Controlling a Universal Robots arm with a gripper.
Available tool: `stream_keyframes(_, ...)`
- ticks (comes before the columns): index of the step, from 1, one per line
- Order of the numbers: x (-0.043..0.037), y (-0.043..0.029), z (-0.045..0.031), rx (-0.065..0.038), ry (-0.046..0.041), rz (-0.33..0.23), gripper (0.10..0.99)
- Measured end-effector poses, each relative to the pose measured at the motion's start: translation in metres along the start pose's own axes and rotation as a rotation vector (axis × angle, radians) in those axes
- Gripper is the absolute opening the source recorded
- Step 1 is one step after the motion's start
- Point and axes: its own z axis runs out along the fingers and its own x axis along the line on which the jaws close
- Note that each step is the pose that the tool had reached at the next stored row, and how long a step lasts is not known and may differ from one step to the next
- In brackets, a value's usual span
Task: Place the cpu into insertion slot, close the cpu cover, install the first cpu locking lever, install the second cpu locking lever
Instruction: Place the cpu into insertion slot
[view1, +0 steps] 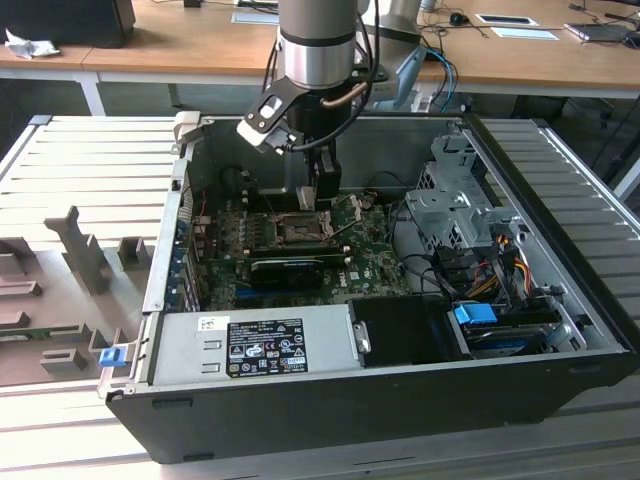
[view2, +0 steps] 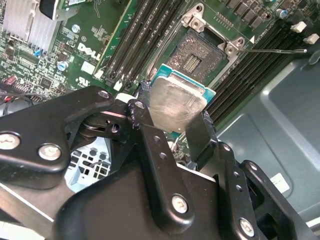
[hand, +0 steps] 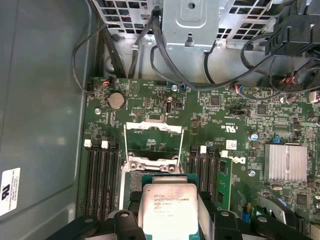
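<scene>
exterior view: a silver robot arm (view1: 318, 45) reaches straight down into an open black computer case (view1: 560, 200) lying on a ribbed grey desk (view1: 90, 160), with wooden desks (view1: 200, 55) behind. its gripper (view1: 322, 200) hangs low over the green motherboard (view1: 370, 255), close above the insertion slot (view1: 298, 228). around the work area are a long memory module just beside the slot on the camera's side, a grey power supply (view1: 250, 345) along the case's near wall, and a metal drive cage (view1: 455, 205) with bundled cables (view1: 500, 250) toward the exterior view's right. a grey moulded tray (view1: 70, 270) sits outside the case at the exterior view's left.

in both wrist views the gripper's black fingers (view2: 145, 125) are clamped on two opposite edges of the cpu (view2: 175, 102), its pale metal face up. the chip is held in the air, near the slot but not seated; in the second wrist view the slot's dark centre lies bare beyond it. long black memory slots (view2: 135, 45) flank the slot on both sides, and a thin wire locking lever (view2: 275, 50) juts out across one bank. in the first wrist view the cpu cover (hand: 150, 125) stands swung open past the slot, while a finned heat sink (hand: 285, 162) and a coin battery (hand: 116, 101) lie farther off on the board.
</scene>
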Motion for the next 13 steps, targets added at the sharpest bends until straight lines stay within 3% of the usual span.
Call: stream_keyframes(13,-0.0002,-0.0005,0.0069,0.000,-0.0003,0.003,0.529)
